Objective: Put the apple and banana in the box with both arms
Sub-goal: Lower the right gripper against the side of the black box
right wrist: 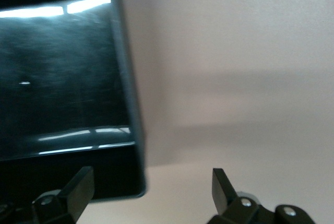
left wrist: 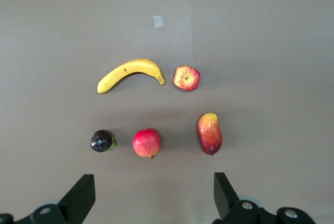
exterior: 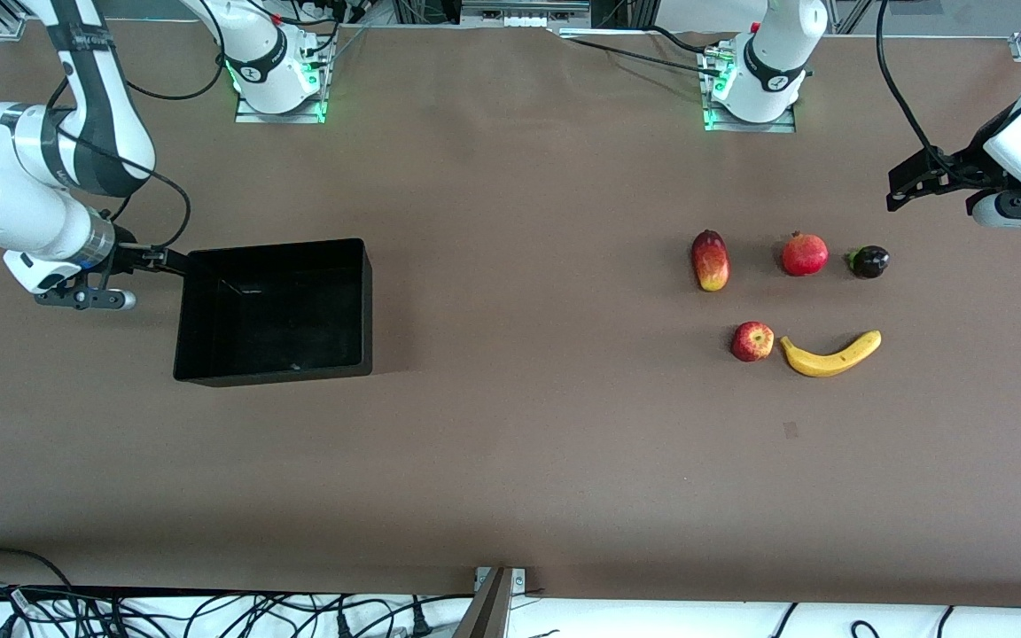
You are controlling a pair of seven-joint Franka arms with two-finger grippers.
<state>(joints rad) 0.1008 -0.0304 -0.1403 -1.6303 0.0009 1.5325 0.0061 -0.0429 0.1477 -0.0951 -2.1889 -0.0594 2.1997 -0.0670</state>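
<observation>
No words, numbers or brand names can be read anywhere. The two white jointed robot arms carry a small dark mark on the black band of each base (exterior: 259, 68) (exterior: 777, 81) (its shape cannot be made out).

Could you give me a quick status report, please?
Left gripper open above the fruit. Right gripper open at box wall. Apple, banana untouched on table. Nothing blocking.

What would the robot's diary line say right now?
left hand open above fruit | right hand open at box | apple, banana on table
</observation>
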